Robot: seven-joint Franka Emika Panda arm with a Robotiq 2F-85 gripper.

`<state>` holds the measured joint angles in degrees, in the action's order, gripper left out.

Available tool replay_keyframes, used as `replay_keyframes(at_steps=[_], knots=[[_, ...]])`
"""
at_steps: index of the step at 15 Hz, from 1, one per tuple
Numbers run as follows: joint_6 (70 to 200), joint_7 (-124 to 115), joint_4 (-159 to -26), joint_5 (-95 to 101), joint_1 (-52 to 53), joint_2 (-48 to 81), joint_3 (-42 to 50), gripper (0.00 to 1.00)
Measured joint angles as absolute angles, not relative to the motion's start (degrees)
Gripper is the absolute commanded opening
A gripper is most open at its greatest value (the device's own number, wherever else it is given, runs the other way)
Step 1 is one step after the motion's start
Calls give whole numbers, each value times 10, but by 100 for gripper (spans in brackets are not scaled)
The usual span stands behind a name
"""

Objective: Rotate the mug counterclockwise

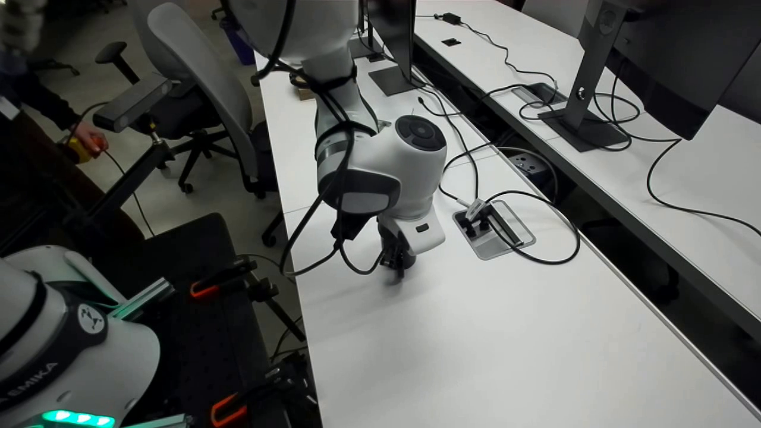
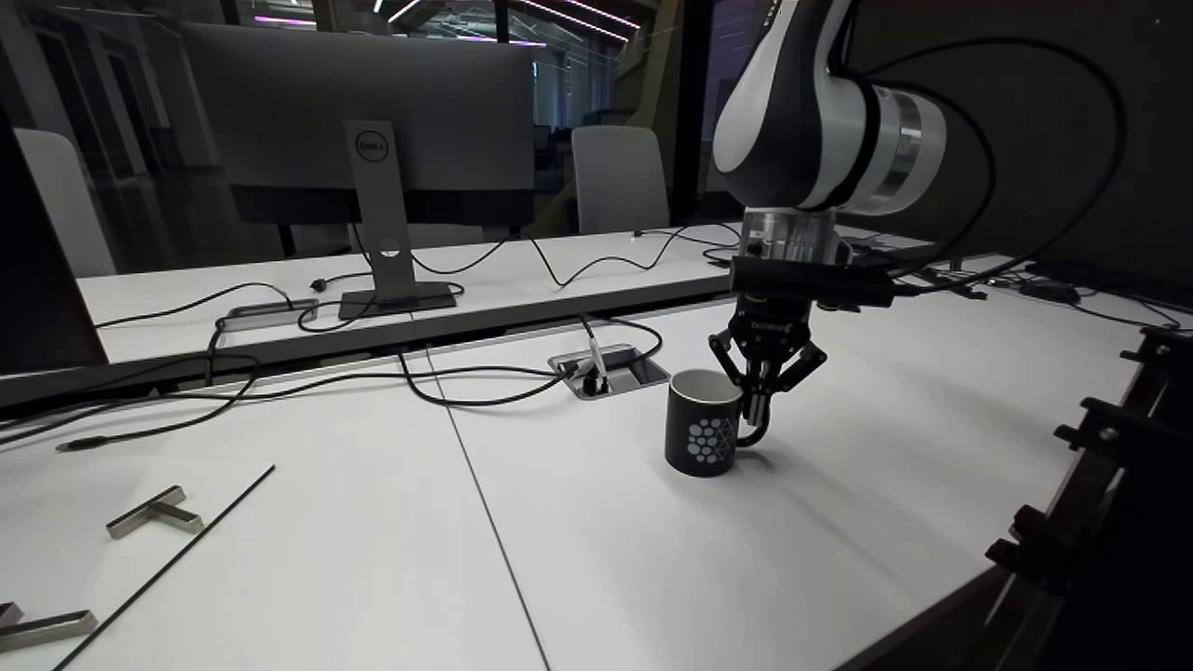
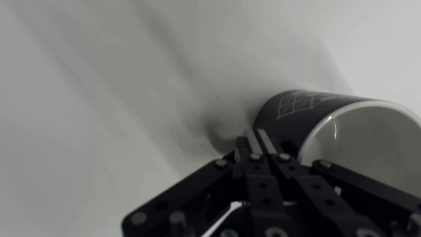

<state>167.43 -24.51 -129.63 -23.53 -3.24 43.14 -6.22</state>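
Observation:
The dark mug (image 2: 697,443) stands upright on the white table, its pale inside and white dotted print showing. It also shows in the wrist view (image 3: 291,113), and it is mostly hidden behind the gripper in an exterior view (image 1: 409,260). Its loop handle (image 2: 767,430) points toward my gripper (image 2: 759,410). My fingertips (image 3: 256,133) are close together, pointing down at the handle beside the mug's wall. They seem to be inside the loop, with the handle's outer curve (image 3: 230,156) beyond one finger. I cannot see anything held between them.
A recessed grey cable box (image 2: 620,370) with plugs and loose black cables lies behind the mug; it also shows in an exterior view (image 1: 493,229). Monitors (image 2: 373,140) stand farther back. Metal bars (image 2: 154,511) lie at the far left. Dark clamps (image 2: 1114,433) line the table's side.

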Motion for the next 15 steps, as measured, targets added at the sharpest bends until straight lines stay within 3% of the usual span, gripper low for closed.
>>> replay_keyframes(at_steps=[15], knots=[[1674, -263, -1274, -234, 37, 428, 7, 0]])
